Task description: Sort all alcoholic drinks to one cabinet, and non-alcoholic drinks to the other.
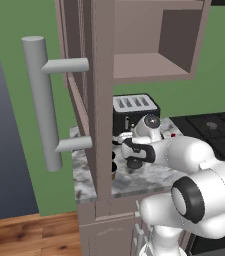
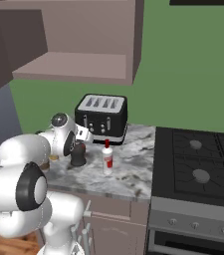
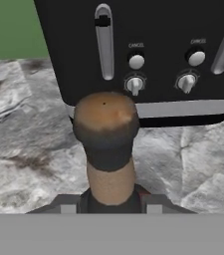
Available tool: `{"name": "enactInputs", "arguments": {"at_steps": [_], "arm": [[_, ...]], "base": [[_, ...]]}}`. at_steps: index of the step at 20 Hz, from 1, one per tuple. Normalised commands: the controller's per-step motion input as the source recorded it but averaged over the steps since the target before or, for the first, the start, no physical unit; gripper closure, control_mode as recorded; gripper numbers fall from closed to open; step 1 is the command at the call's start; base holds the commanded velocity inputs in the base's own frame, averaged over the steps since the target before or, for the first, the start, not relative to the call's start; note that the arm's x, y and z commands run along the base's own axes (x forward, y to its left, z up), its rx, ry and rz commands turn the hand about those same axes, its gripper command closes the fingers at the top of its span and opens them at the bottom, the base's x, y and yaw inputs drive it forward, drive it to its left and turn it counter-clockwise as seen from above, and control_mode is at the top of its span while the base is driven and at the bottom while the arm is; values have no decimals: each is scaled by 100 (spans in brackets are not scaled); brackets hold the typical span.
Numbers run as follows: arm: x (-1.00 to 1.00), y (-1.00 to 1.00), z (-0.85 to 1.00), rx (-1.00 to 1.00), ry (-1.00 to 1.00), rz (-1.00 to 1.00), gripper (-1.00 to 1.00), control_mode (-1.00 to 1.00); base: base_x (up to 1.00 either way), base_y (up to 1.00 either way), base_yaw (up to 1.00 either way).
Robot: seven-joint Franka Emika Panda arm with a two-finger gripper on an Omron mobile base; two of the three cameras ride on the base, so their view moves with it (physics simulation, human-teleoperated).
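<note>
Fingers (image 3: 111,206) are set around the body just below the thin brown neck of the squat black bottle (image 2: 78,155), which stands on the marble worktop (image 2: 133,169) just in front of the black toaster (image 2: 102,118). The slim red-capped bottle (image 2: 107,158) stands right of the black one, also before the toaster.

Dead centre before me rises the black bottle's brown neck (image 3: 108,174) with its rounded top. Behind it, across the upper frame, stands the black toaster (image 3: 148,55) on marble counter (image 3: 19,129).
</note>
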Motion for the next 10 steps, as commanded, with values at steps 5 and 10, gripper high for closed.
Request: {"name": "enactInputs", "arguments": {"at_steps": [5,10], "arm": [[-6,-8,1,0,-2,1,100,-100],[-10,-17,19,-1,-9,6,100,-100]], "base": [[0,0,0],[0,0,0]]}}
